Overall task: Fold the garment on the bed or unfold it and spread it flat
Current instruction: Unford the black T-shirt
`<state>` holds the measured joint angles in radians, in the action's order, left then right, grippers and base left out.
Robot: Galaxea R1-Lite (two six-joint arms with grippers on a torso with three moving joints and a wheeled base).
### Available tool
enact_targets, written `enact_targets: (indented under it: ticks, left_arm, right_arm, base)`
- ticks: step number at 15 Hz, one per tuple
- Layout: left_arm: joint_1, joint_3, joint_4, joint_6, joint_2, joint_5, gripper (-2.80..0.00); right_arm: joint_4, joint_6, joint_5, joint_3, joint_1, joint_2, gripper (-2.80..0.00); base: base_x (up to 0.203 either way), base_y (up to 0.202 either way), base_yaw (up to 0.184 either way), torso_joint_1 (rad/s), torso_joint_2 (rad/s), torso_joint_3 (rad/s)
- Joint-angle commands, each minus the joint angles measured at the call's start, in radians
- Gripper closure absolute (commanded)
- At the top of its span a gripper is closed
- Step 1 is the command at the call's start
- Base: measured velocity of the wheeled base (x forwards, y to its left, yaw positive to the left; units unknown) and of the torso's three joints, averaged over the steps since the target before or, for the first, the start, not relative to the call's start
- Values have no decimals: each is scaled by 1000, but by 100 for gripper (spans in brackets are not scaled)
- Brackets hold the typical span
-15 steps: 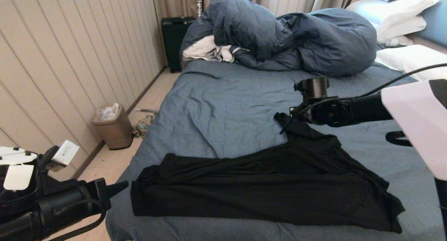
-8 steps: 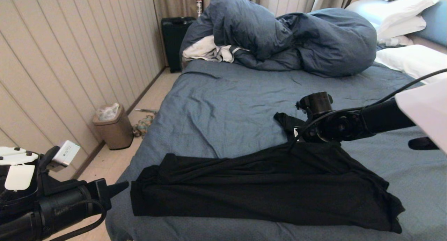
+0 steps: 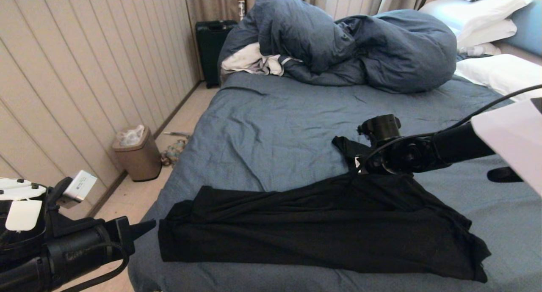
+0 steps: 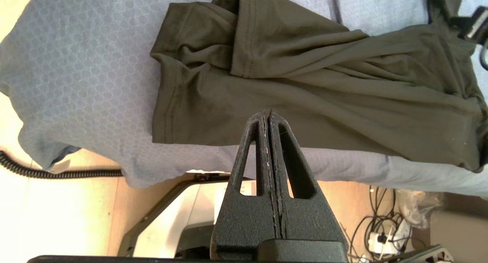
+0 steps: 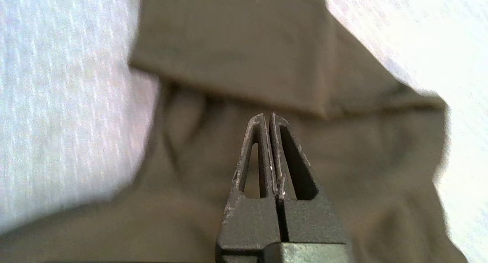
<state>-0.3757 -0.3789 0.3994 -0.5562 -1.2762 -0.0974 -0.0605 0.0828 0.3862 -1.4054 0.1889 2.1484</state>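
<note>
Over the garment (image 3: 322, 228), right gripper (image 5: 270, 118) hovers closed.

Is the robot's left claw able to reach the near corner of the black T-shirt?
Probably yes: the left claw, shut, hangs off the bed's edge beside the T-shirt's near corner, with nothing between them.

One garment (image 3: 322, 232), one bed (image 3: 275, 127), one duvet (image 3: 351, 46), three pillows (image 3: 478, 8).

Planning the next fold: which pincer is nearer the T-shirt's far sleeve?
Right. The right pincer hangs just over that sleeve; the left pincer sits off the bed's near corner.
</note>
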Motion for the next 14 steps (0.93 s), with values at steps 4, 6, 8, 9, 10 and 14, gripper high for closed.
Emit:
enact_targets:
  ticks: [4, 6, 8, 9, 10, 14]
  left_arm:
    - [0, 0, 1, -4, -9, -7, 0]
    - [0, 0, 1, -4, -10, -8, 0]
    - [0, 0, 2, -5, -14, -8, 0]
    - [0, 1, 2, -5, -14, -10, 0]
    - [0, 2, 1, -5, -15, -14, 0]
    - [0, 0, 2, -5, -15, -19, 0]
  right_arm:
    - [-1, -8, 3, -73, -6, 99, 0]
    - [-1, -12, 4, -120, -8, 122, 0]
    - [-1, -4, 13, -196, -10, 166, 0]
    - [-3, 11, 24, -239, -12, 185, 0]
    - [-7, 35, 48, -279, -12, 197, 0]
    - [-31, 69, 185, -479, -33, 287, 0]
  base:
    - [0, 0, 0, 0, 0, 0]
    - [0, 0, 0, 0, 0, 0]
    - [0, 0, 0, 0, 0, 0]
    - [0, 0, 0, 0, 0, 0]
    - [0, 0, 0, 0, 0, 0]
    - [0, 0, 0, 0, 0, 0]
